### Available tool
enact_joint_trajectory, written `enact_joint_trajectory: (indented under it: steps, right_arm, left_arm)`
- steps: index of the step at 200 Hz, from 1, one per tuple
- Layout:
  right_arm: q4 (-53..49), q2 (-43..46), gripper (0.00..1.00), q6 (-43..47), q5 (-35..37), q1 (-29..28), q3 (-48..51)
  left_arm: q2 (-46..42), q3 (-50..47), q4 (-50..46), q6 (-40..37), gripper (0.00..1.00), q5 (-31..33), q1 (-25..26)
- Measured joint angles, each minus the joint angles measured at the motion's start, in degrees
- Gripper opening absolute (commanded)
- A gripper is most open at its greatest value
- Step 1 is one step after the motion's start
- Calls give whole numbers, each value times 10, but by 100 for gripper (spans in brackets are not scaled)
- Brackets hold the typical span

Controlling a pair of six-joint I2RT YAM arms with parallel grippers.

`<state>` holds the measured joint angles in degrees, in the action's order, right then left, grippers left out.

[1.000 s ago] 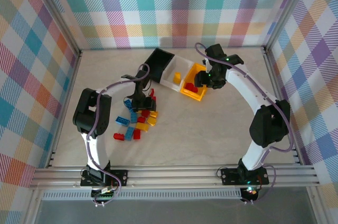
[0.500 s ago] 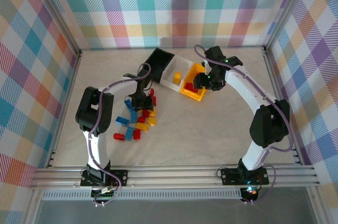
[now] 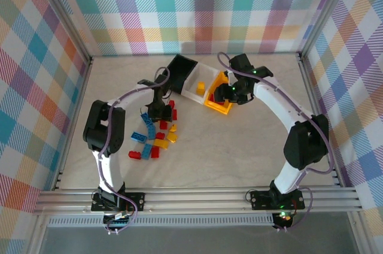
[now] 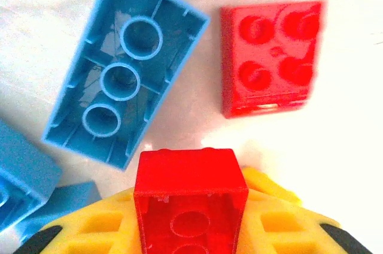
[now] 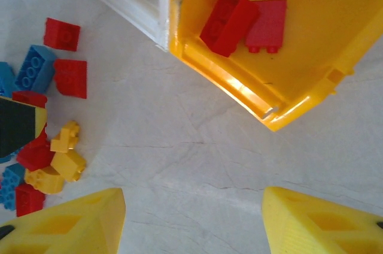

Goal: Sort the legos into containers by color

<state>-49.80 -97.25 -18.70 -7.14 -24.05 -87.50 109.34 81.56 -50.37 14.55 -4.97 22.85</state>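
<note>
Red brick point(image 4: 190, 173) pinched in left hand point(image 4: 191, 218), hollow underside facing wrist camera.

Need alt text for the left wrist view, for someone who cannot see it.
The left gripper is closed on a red lego, hollow underside toward the camera. Beyond it on the white table lie an upturned blue lego and a square red lego, studs up.

Red, yellow, blue legos point(image 3: 160, 136) scattered left of centre; black, white, yellow-orange containers point(image 3: 194, 81) (red bricks point(image 5: 227, 20) in the last) farther right.
</note>
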Motion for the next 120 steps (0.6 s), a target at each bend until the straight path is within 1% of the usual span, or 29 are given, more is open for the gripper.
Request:
enact_joint_trajectory:
  steps: [33, 61, 88, 120]
  right_arm:
    - [18, 26, 62, -18, -10, 0, 18]
    - [34, 73, 62, -41, -13, 8, 46]
    - [39, 127, 62, -51, -10, 13, 61]
    - [43, 205, 63, -60, -7, 15, 101]
  left_arm:
    - [-49, 60, -15, 19, 35, -29, 2]
    - [-45, 137, -3, 41, 35, -71, 15]
    - [19, 250, 13, 59, 35, -104, 49]
    - [149, 402, 25, 75, 35, -131, 95]
